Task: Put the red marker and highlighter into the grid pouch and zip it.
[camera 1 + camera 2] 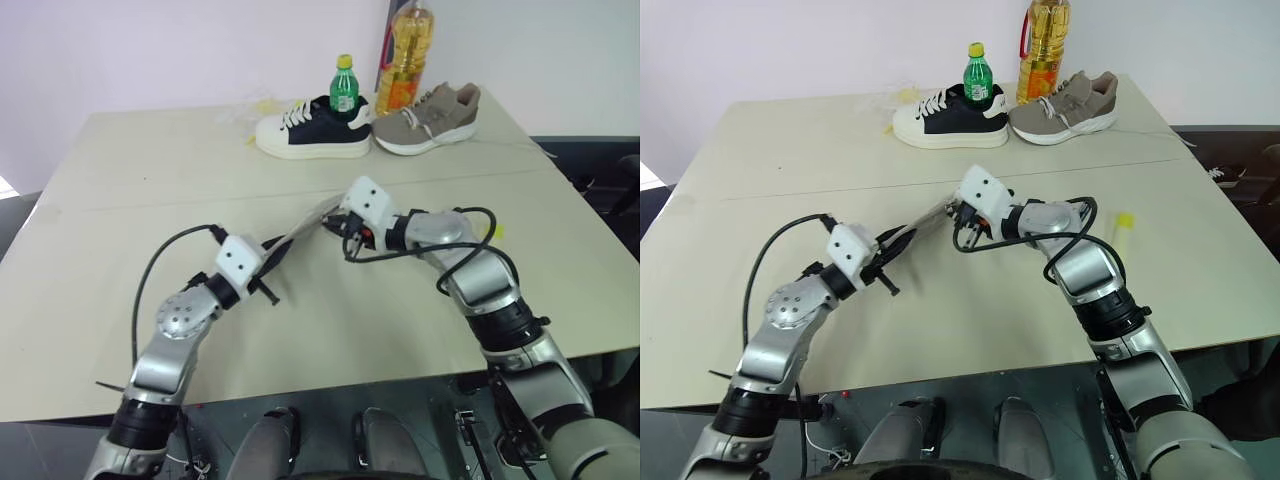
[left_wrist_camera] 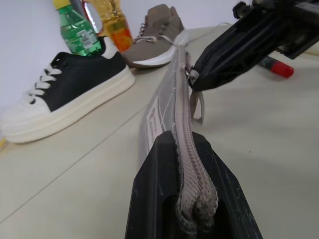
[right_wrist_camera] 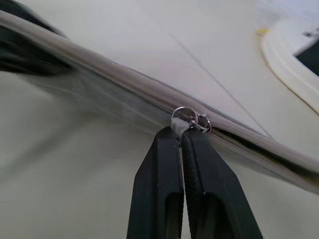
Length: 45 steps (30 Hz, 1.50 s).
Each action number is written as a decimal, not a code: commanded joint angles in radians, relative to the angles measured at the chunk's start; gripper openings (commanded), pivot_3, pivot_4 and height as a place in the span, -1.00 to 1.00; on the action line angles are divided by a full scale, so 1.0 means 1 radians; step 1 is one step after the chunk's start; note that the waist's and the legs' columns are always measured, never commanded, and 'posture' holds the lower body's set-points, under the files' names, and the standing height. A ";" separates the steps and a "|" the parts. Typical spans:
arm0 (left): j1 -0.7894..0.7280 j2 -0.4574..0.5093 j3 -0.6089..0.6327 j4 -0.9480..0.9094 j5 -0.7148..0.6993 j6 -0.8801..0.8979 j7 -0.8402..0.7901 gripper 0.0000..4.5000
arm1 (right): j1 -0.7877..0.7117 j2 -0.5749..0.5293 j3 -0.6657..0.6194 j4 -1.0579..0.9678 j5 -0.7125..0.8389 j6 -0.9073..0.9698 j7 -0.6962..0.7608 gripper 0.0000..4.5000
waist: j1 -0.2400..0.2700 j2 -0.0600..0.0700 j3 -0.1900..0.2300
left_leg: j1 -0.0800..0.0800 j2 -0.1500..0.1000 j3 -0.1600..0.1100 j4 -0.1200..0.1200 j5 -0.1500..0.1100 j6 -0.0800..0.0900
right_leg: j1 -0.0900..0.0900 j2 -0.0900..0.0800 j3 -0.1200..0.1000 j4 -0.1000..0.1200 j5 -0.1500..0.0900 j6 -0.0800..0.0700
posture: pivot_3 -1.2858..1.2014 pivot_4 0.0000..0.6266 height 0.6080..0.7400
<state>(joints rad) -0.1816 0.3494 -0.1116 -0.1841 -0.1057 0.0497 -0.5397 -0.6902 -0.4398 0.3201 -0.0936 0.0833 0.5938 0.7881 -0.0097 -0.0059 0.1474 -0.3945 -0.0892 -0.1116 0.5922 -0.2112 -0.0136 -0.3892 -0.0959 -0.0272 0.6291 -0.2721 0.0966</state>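
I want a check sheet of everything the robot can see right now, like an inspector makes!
Surface: beige table, a seam line running across it.
Job's things: grid pouch lifted off the table between both grippers; highlighter lying beside the right arm; red marker lying on the table.
Clutter: black-and-white shoe, grey shoe, green bottle, oil bottle.
Grippers: left gripper shut on the pouch's end; right gripper shut on the zipper pull.
Cables: black cables looping off both wrists.
Surroundings: pale wall.
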 commanded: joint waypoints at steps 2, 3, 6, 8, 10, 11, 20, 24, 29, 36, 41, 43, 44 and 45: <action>-0.065 -0.059 -0.061 0.069 0.052 -0.019 0.032 -1.00 | -0.002 -0.030 0.049 -0.169 0.013 0.001 0.072 -0.98 | 0.002 -0.001 0.000 | 0.000 0.000 0.000 0.000 0.000 0.000 | 0.000 0.000 0.000 0.000 0.000 0.000 | 0.03 -0.52 0.97; -0.077 -0.071 -0.069 0.087 0.059 -0.023 0.035 -1.00 | -0.001 -0.036 0.058 -0.187 0.013 0.004 0.082 -0.98 | 0.002 -0.001 0.000 | 0.000 0.000 0.000 0.001 0.000 0.000 | 0.000 0.000 0.000 0.000 0.000 0.000 | 0.03 -0.52 0.97; -0.114 -0.109 -0.088 0.149 0.080 -0.042 0.048 -1.00 | 0.005 -0.054 0.080 -0.244 0.022 0.017 0.108 -0.98 | 0.008 -0.001 0.000 | 0.000 -0.001 0.000 0.001 0.000 0.000 | 0.001 0.000 -0.001 0.000 0.000 0.001 | 0.03 -0.52 0.97; -0.140 -0.133 -0.092 0.186 0.092 -0.057 0.062 -1.00 | 0.010 -0.062 0.088 -0.271 0.030 0.025 0.119 -0.98 | 0.014 -0.002 0.000 | 0.000 -0.001 0.000 0.002 0.000 0.000 | 0.001 0.000 -0.001 0.000 0.000 0.001 | 0.03 -0.52 0.97; -0.161 -0.157 -0.089 0.213 0.098 -0.070 0.076 -1.00 | 0.013 -0.071 0.092 -0.285 0.028 0.029 0.121 -0.98 | 0.018 -0.002 0.001 | 0.000 0.000 0.000 0.002 0.000 0.000 | 0.001 0.000 -0.001 0.000 0.000 0.001 | 0.03 -0.52 0.97; -0.170 -0.166 -0.087 0.221 0.098 -0.073 0.081 -1.00 | 0.013 -0.077 0.090 -0.284 0.021 0.028 0.117 -0.98 | 0.021 -0.002 0.001 | -0.001 0.000 0.000 0.002 0.000 0.000 | 0.000 0.000 -0.001 0.000 0.000 0.001 | 0.03 -0.52 0.97; -0.149 -0.163 -0.057 0.202 0.060 -0.096 0.056 -1.00 | 0.057 -0.196 -0.053 -0.289 0.055 0.041 0.160 0.16 | 0.023 -0.003 0.000 | -0.001 0.000 0.000 0.002 0.000 0.000 | 0.001 0.000 -0.001 0.000 0.000 0.001 | 0.03 -0.52 0.97; -0.118 -0.119 -0.045 0.158 0.045 -0.095 0.020 -1.00 | 0.126 -0.286 -0.263 -0.208 0.074 0.137 0.080 0.60 | 0.026 -0.003 0.001 | -0.002 -0.001 0.000 0.004 0.000 0.000 | 0.001 -0.001 -0.002 -0.001 0.000 0.001 | 0.03 -0.52 0.97; -0.086 -0.070 -0.039 0.121 0.034 -0.087 -0.010 -1.00 | 0.119 -0.281 -0.472 -0.030 0.107 0.336 -0.079 0.72 | 0.022 -0.003 0.001 | -0.003 0.000 0.000 0.004 0.000 0.000 | 0.000 -0.001 -0.002 -0.001 0.000 0.001 | 0.03 -0.52 0.97; -0.095 -0.060 -0.040 0.141 0.035 -0.109 -0.027 -1.00 | 0.069 -0.112 -0.556 0.047 0.070 0.503 -0.370 0.99 | 0.021 -0.002 0.001 | -0.003 0.001 0.000 0.003 0.000 0.000 | -0.001 -0.001 -0.001 -0.001 0.000 0.000 | 0.03 -0.52 0.97; -0.108 -0.074 -0.044 0.154 0.034 -0.112 -0.027 -1.00 | 0.007 0.034 -0.621 0.174 0.017 0.541 -0.617 0.99 | 0.024 -0.002 0.001 | -0.004 0.000 0.000 0.004 0.000 0.000 | -0.001 -0.001 -0.001 0.000 0.000 0.000 | 0.03 -0.52 0.97; -0.108 -0.078 -0.045 0.152 0.035 -0.113 -0.025 -1.00 | -0.003 0.057 -0.626 0.210 -0.001 0.535 -0.676 0.99 | 0.025 -0.002 0.001 | -0.004 -0.001 0.000 0.004 0.000 0.000 | -0.001 -0.001 -0.001 0.000 0.000 0.000 | 0.03 -0.52 0.97; -0.108 -0.080 -0.045 0.151 0.036 -0.113 -0.024 -1.00 | -0.006 0.061 -0.626 0.219 -0.003 0.532 -0.691 0.88 | 0.025 -0.002 0.001 | -0.004 -0.001 0.000 0.004 0.000 0.000 | -0.001 -0.001 -0.001 -0.001 0.000 0.000 | 0.03 -0.52 0.97; -0.105 -0.082 -0.042 0.146 0.033 -0.111 -0.022 -1.00 | -0.008 0.065 -0.627 0.228 -0.001 0.536 -0.701 0.76 | 0.023 -0.002 0.001 | -0.004 -0.001 0.000 0.004 0.000 0.000 | -0.001 -0.001 -0.001 -0.001 0.000 0.000 | 0.03 -0.52 0.97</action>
<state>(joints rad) -0.2789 0.2717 -0.1654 -0.0147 -0.0568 -0.0396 -0.5647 -0.6759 -0.3700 -0.2813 0.1438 0.0935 1.1367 0.1191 0.0137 -0.0079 0.1480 -0.3988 -0.0906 -0.1117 0.5957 -0.2109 -0.0135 -0.3903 -0.0968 -0.0283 0.6286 -0.2722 0.0968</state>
